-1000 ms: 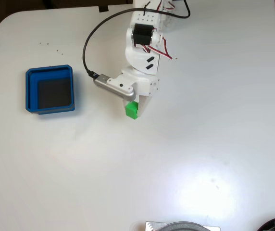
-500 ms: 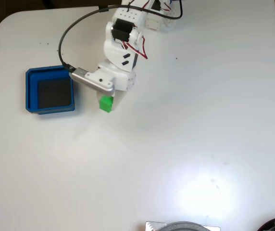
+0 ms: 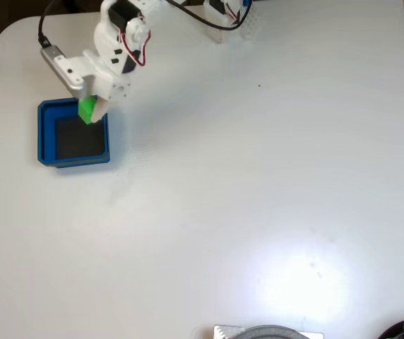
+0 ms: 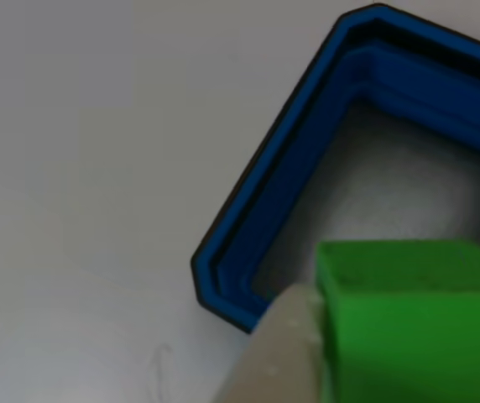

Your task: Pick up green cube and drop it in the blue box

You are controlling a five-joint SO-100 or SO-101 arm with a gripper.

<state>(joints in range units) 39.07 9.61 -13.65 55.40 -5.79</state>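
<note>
Close up in the other view, we see the green cube [image 4: 408, 323] pressed against a pale finger [image 4: 278, 357], its top edge level, no long axis to speak of, over the blue box [image 4: 261, 193]. The fixed view shows the gripper [image 3: 89, 113] clamping the cube [image 3: 87, 109] above the box's [image 3: 45, 134] upper right corner. It has swung left from mid-table.

Hobby bench: bare white table [image 3: 258, 212], exposed servo wiring [image 3: 216, 18].
</note>
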